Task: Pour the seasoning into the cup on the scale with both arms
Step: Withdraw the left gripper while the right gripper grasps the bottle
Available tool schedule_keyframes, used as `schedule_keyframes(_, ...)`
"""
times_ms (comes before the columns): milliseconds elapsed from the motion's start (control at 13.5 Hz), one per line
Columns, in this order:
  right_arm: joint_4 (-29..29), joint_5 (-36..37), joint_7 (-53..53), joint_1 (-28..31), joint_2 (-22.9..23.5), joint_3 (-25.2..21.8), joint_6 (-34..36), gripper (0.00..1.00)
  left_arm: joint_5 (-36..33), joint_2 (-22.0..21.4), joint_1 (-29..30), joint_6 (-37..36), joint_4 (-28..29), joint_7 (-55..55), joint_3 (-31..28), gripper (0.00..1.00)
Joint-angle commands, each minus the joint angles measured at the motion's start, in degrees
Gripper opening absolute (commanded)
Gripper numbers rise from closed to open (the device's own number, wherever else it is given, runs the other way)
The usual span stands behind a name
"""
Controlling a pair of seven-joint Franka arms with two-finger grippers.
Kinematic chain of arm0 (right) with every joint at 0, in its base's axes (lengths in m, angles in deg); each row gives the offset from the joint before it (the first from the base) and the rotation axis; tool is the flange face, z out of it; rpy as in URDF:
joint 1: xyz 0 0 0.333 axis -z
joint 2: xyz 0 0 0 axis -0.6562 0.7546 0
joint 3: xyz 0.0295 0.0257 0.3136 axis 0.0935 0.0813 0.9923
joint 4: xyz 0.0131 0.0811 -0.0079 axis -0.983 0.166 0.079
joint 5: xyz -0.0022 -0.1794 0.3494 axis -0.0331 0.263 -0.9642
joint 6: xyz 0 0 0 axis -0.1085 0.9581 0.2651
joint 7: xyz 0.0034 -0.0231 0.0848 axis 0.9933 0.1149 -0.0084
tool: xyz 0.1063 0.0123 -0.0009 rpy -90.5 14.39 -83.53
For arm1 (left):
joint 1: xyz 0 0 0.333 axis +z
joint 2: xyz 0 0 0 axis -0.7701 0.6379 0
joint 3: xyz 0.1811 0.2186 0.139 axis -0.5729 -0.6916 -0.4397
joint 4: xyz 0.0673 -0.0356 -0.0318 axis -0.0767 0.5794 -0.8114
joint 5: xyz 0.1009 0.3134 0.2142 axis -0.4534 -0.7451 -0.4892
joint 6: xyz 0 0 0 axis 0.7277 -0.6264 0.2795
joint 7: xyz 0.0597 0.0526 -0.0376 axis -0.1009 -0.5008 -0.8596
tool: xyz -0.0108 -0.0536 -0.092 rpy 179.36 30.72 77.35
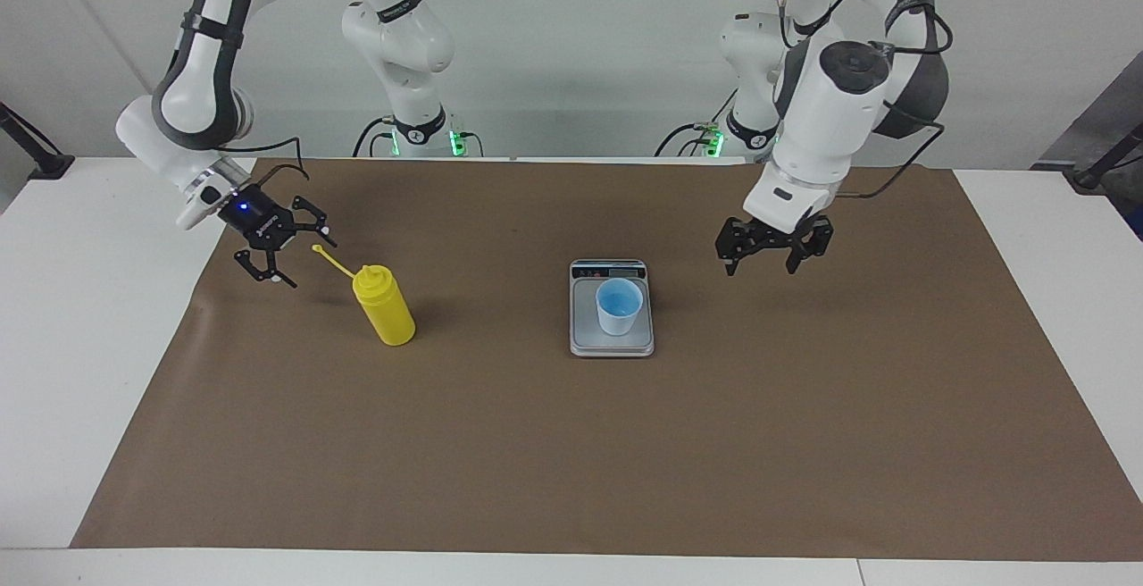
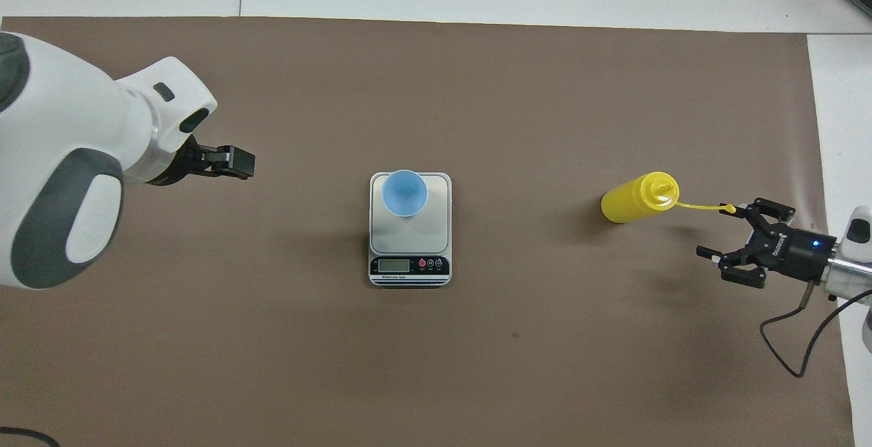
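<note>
Overhead view first: brown mat covers the table, with both arms raised over it. Left gripper hangs above bare mat toward the left arm's end, beside the scale, jaws wide apart and holding nothing. Right gripper hovers low just beside the bottle's tethered cap, fingers spread and empty. Bottle stands upright toward the right arm's end, well apart from the scale at the middle. Cup sits upright on the scale, untouched.
</note>
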Motion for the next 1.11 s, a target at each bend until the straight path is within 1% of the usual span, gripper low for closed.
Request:
schedule_keyframes(0,0.0,-8.7,-11.3,0.2,6.9,0.4,3.5,1.00,-0.7,-3.1,3.5,-3.0,0.5,5.2,0.4,1.00)
schedule_keyframes(74,0.0,-11.6,-15.3,0.1,8.4,0.4,4.2,1.00,-0.7,-3.9,4.5,-3.6,0.4,5.3,0.4,1.00)
schedule_keyframes(223,-0.5,-13.5,-16.8,-2.0,8.7,0.4,4.6,1.00,-0.6,-4.2,5.2,-7.3,-1.6,7.4,0.0,1.00)
schedule_keyframes(371,-0.5,-17.0,-17.2,-3.5,8.7,0.5,4.8,1.00,-0.6,-3.6,5.2,-11.4,-5.9,8.3,-1.0,1.00)
schedule_keyframes(594,-0.5,-22.6,-18.4,-7.2,8.7,0.5,6.2,1.00,-0.7,-1.3,5.4,-17.8,-12.9,8.5,-1.2,1.00)
schedule_keyframes(743,-0.7,-24.1,-18.8,-7.7,8.7,0.6,6.1,1.00,0.1,-1.5,7.9,-18.4,-13.5,10.9,-1.0,1.00)
schedule_keyframes(817,-0.8,-25.1,-18.8,-9.0,8.8,0.5,6.1,1.00,0.1,-1.7,8.1,-18.2,-13.3,13.0,-1.1,1.00)
schedule_keyframes(891,-1.6,-25.7,-18.8,-9.3,9.0,0.5,6.1,1.00,0.1,-2.0,8.1,-17.4,-12.5,14.9,-1.4,1.00)
schedule_keyframes(1040,-3.2,-25.9,-18.8,-9.7,9.7,0.7,5.6,1.00,0.1,-3.9,8.1,-14.8,-8.4,15.0,-1.5,1.00)
